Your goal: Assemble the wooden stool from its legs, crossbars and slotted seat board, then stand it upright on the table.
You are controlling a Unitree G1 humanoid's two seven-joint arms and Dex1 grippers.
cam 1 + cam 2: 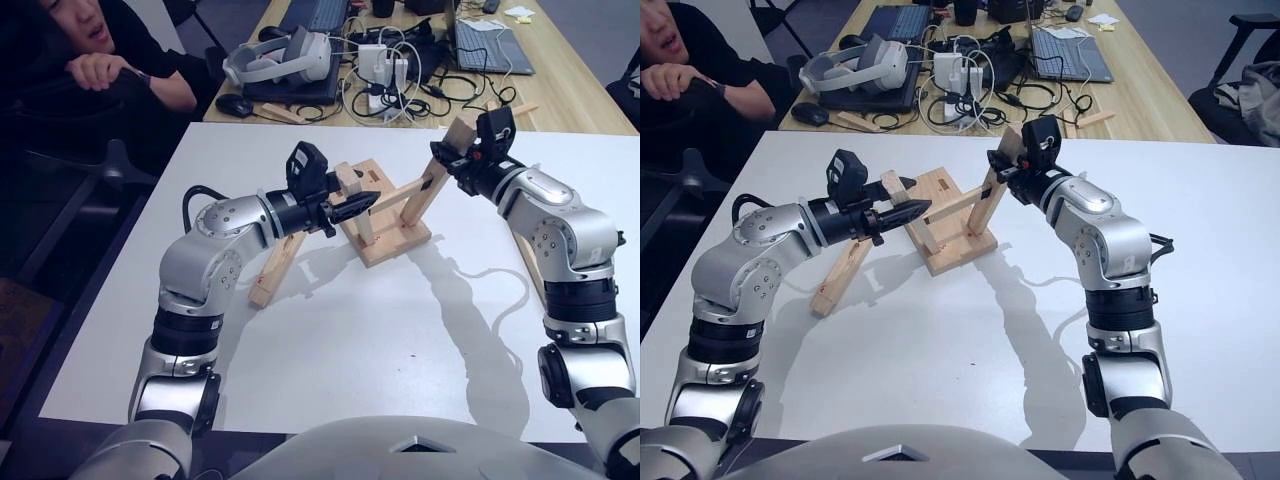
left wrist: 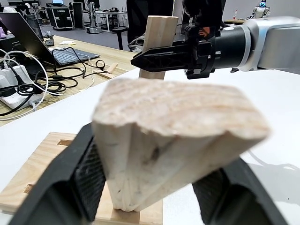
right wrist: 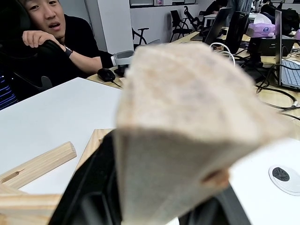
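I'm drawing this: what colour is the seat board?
Seat board: pale wood, best in right eye view.

White table (image 1: pixel 350 350) bears seat board (image 1: pixel 398 243) and leg (image 1: pixel 272 272).

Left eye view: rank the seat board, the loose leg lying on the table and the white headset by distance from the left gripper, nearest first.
From the left gripper:
1. Seat board, mid-table, right by it.
2. Loose leg, flat on the table, toward the robot's left.
3. Headset, on the far desk.
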